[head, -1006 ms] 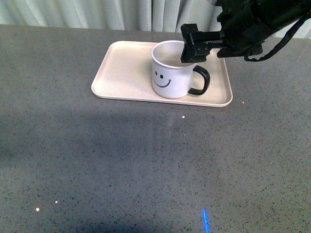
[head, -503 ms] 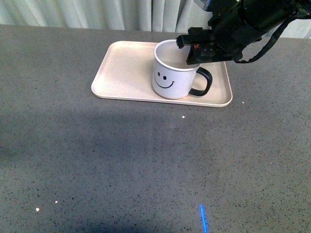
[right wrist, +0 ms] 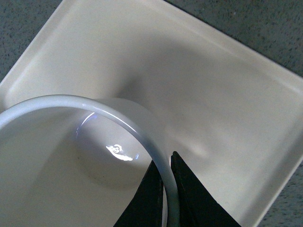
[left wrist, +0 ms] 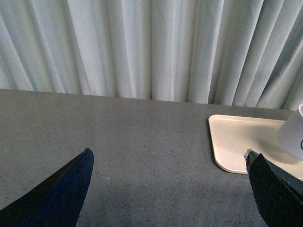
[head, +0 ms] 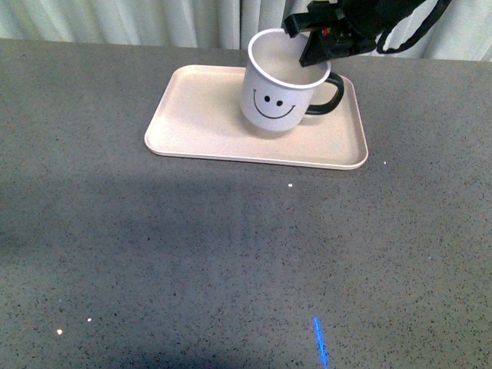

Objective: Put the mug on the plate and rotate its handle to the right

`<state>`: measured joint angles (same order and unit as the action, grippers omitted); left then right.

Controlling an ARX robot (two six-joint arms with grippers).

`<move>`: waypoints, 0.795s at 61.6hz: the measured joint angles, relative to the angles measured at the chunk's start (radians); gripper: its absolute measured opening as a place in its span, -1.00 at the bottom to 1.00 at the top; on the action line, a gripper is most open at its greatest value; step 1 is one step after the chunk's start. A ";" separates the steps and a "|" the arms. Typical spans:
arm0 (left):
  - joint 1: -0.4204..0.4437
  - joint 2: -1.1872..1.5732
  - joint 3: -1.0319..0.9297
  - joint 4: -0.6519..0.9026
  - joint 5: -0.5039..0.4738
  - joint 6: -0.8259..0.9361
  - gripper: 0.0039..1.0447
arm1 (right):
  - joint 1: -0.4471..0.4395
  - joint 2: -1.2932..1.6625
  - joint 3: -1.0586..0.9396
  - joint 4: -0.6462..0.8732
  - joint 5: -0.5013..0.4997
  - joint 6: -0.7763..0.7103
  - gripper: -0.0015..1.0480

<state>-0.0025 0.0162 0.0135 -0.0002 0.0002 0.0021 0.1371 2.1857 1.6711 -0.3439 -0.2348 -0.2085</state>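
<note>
The white mug (head: 279,91) with a black smiley face hangs tilted a little above the pale pink-beige plate (head: 201,119), over its back right part. Its black handle (head: 330,94) points right. My right gripper (head: 317,48) is shut on the mug's rim at its right side. In the right wrist view the two black fingers (right wrist: 187,194) pinch the white rim (right wrist: 123,120), with the plate (right wrist: 222,90) below. My left gripper (left wrist: 170,189) is open and empty over the table, left of the plate (left wrist: 236,142); the mug's edge (left wrist: 294,132) shows at the frame's side.
The plate lies on a grey speckled table (head: 231,261), near its back edge. Pale curtains (head: 154,19) hang behind the table. A blue light mark (head: 319,342) shows on the table near the front.
My right gripper has lifted the mug off the plate, moved it back and tilted it. The smiley face has turned more toward the front and the handle points more directly right.
</note>
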 joint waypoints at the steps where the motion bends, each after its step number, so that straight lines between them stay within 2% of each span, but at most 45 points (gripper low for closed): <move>1: 0.000 0.000 0.000 0.000 0.000 0.000 0.83 | -0.003 0.002 0.014 -0.018 -0.005 -0.023 -0.97; 12: 0.000 0.000 0.000 0.000 0.000 0.000 0.83 | -0.026 0.042 0.093 -0.119 -0.005 -0.161 -0.97; 19: 0.000 0.000 0.000 0.000 0.000 0.000 0.83 | -0.028 0.076 0.107 -0.143 -0.004 -0.199 -0.97; 49: 0.000 0.000 0.000 0.000 0.000 0.000 0.83 | -0.011 0.122 0.135 -0.156 -0.027 -0.205 -0.97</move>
<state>-0.0029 0.0162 0.0135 -0.0002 0.0002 0.0021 0.1261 2.3077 1.8065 -0.4995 -0.2619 -0.4137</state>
